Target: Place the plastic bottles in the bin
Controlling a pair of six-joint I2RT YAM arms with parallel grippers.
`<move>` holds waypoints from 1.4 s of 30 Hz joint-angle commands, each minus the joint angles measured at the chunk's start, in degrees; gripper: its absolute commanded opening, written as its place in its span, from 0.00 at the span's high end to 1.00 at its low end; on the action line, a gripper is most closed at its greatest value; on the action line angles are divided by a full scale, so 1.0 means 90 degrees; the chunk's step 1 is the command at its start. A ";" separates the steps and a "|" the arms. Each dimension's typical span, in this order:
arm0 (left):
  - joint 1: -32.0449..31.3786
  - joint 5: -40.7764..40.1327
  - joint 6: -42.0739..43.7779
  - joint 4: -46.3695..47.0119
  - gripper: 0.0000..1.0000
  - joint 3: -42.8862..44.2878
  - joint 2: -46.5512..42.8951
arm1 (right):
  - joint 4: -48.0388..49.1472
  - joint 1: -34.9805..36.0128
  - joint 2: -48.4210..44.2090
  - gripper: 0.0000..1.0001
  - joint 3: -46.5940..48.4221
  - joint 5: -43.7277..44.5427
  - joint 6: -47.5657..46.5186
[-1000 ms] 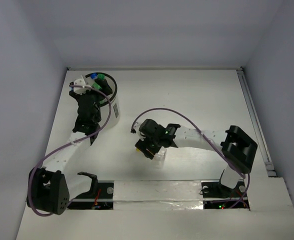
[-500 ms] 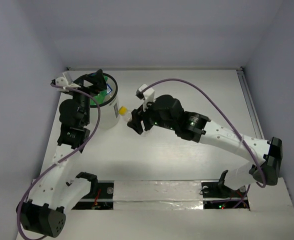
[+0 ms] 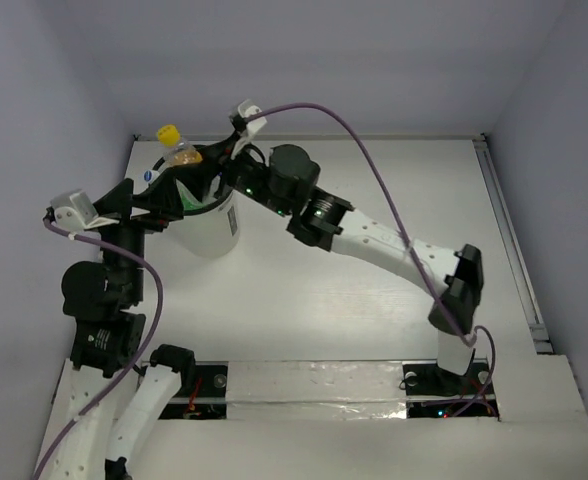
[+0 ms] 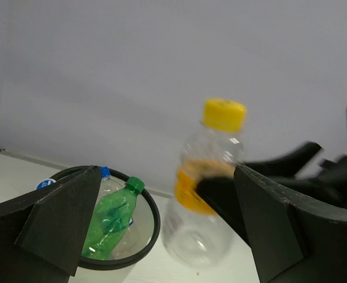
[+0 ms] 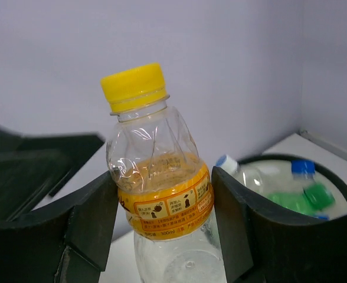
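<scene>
A: Why is the orange-label bottle [image 5: 153, 147] clamped at its label by the right end effector [image 5: 161, 215]?
B: So it is held upright for the bin [image 4: 156, 221] just beyond, where a green bottle [image 4: 108, 221] is already lodged.
A: And the left end effector [image 4: 170, 227]?
B: Spread wide, empty. The bottle's base is cut off; whether the opening is reached cannot be told.

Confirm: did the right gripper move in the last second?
Yes. In the top view the right gripper went from the middle of the table up and left to the bin, now holding the yellow-capped bottle.
</scene>
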 commanded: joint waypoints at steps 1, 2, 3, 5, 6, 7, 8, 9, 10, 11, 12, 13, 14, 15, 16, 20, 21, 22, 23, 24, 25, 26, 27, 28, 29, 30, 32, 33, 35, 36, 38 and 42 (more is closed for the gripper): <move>0.0020 -0.0118 0.0083 -0.0334 0.04 -0.0121 -0.0139 | 0.0618 -0.0090 0.1002 0.64 0.1290 -0.0047 0.0078; 0.0020 -0.0137 0.0083 -0.0354 0.04 -0.0131 -0.0178 | 0.0481 -0.0177 0.1265 0.64 0.1932 -0.0318 0.0097; 0.0020 -0.0157 0.0093 -0.0373 0.04 -0.0141 -0.0227 | 0.0334 -0.0255 0.1829 0.64 0.2257 -0.0407 0.0127; 0.0020 -0.0196 0.0112 -0.0374 0.04 -0.0150 -0.0285 | -0.0115 -0.0333 0.2340 0.64 0.2756 -0.0554 0.0273; 0.0020 -0.0206 0.0112 -0.0364 0.04 -0.0150 -0.0344 | -0.0232 -0.0334 0.2565 0.64 0.3029 -0.0603 0.0322; 0.0020 -0.0186 0.0112 -0.0354 0.04 -0.0150 -0.0364 | -0.0369 -0.0392 0.2847 0.64 0.3022 -0.0623 0.0409; 0.0020 -0.0157 0.0122 -0.0354 0.04 -0.0160 -0.0373 | -0.0360 -0.0393 0.2889 0.64 0.2916 -0.0643 0.0429; 0.0020 -0.0157 0.0112 -0.0354 0.04 -0.0170 -0.0412 | -0.0273 -0.0393 0.2880 0.64 0.2354 -0.0614 0.0410; 0.0020 -0.0157 0.0122 -0.0335 0.04 -0.0180 -0.0422 | 0.0105 -0.0393 0.2802 0.64 0.2019 -0.0584 0.0449; 0.0020 -0.0147 0.0112 -0.0315 0.04 -0.0228 -0.0432 | 0.0176 -0.0393 0.2801 0.64 0.1784 -0.0458 0.0469; 0.0020 -0.0157 0.0102 -0.0305 0.05 -0.0238 -0.0442 | 0.0138 -0.0393 0.2859 0.64 0.1695 -0.0390 0.0430; 0.0020 -0.0157 0.0093 -0.0296 0.04 -0.0229 -0.0432 | -0.0133 -0.0393 0.2937 0.64 0.1752 -0.0312 0.0343; 0.0020 -0.0157 0.0083 -0.0305 0.05 -0.0238 -0.0442 | -0.0223 -0.0393 0.3044 0.64 0.1762 -0.0233 0.0322; 0.0020 -0.0147 0.0083 -0.0305 0.04 -0.0229 -0.0442 | -0.0233 -0.0393 0.3045 0.64 0.1724 -0.0223 0.0322; 0.0020 -0.0166 0.0093 -0.0305 0.05 -0.0238 -0.0442 | -0.0108 -0.0393 0.3016 0.63 0.1646 -0.0242 0.0332; 0.0020 -0.0225 0.0093 -0.0344 0.04 -0.0199 -0.0413 | -0.0106 -0.0393 0.2860 0.60 0.1546 -0.0262 0.0235; 0.0020 -0.0254 0.0102 -0.0364 0.05 -0.0170 -0.0374 | -0.0203 -0.0393 0.2879 0.59 0.1634 -0.0252 0.0176; 0.0020 -0.0284 0.0093 -0.0393 0.05 -0.0151 -0.0364 | -0.0398 -0.0393 0.2879 0.55 0.1703 -0.0233 0.0050; 0.0020 -0.0284 0.0102 -0.0393 0.04 -0.0141 -0.0354 | -0.0467 -0.0393 0.2879 0.53 0.1762 -0.0233 0.0010; 0.0020 -0.0284 0.0102 -0.0393 0.04 -0.0141 -0.0325 | -0.0487 -0.0393 0.2860 0.52 0.1733 -0.0233 -0.0039; 0.0020 -0.0284 0.0102 -0.0393 0.05 -0.0141 -0.0296 | -0.0458 -0.0393 0.2792 0.50 0.1656 -0.0213 -0.0116; 0.0020 -0.0274 0.0102 -0.0393 0.05 -0.0141 -0.0286 | -0.0439 -0.0393 0.2734 0.49 0.1568 -0.0165 -0.0137; 0.0020 -0.0245 0.0093 -0.0393 0.05 -0.0131 -0.0266 | -0.0419 -0.0393 0.2733 0.48 0.1345 -0.0145 -0.0156; 0.0020 -0.0245 0.0102 -0.0393 0.04 -0.0131 -0.0227 | -0.0361 -0.0393 0.2569 0.43 0.1236 -0.0135 -0.0195; 0.0020 -0.0245 0.0102 -0.0393 0.04 -0.0131 -0.0217 | -0.0351 -0.0393 0.2509 0.41 0.1158 -0.0125 -0.0205; 0.0020 -0.0254 0.0093 -0.0403 0.04 -0.0112 -0.0188 | -0.0341 -0.0393 0.2460 0.38 0.1089 -0.0125 -0.0215; 0.0020 -0.0245 0.0102 -0.0403 0.04 -0.0111 -0.0178 | -0.0331 -0.0393 0.2333 0.32 0.0971 0.0059 -0.0254; 0.0020 -0.0235 0.0102 -0.0403 0.04 -0.0102 -0.0149 | -0.0350 -0.0393 0.2323 0.30 0.0971 0.0070 -0.0273; 0.0020 -0.0235 0.0112 -0.0422 0.04 -0.0102 -0.0139 | -0.0497 -0.0393 0.2303 0.24 0.1059 0.0070 -0.0303; 0.0020 -0.0235 0.0112 -0.0422 0.04 -0.0102 -0.0149 | -0.0526 -0.0393 0.2294 0.22 0.1078 0.0051 -0.0303; 0.0020 -0.0245 0.0112 -0.0422 0.04 -0.0102 -0.0159 | -0.0585 -0.0393 0.2284 0.14 0.1137 0.0041 -0.0303; 0.0020 -0.0196 0.0102 -0.0403 0.04 -0.0092 -0.0178 | -0.0702 -0.0393 0.2294 0.08 0.1303 -0.0037 -0.0313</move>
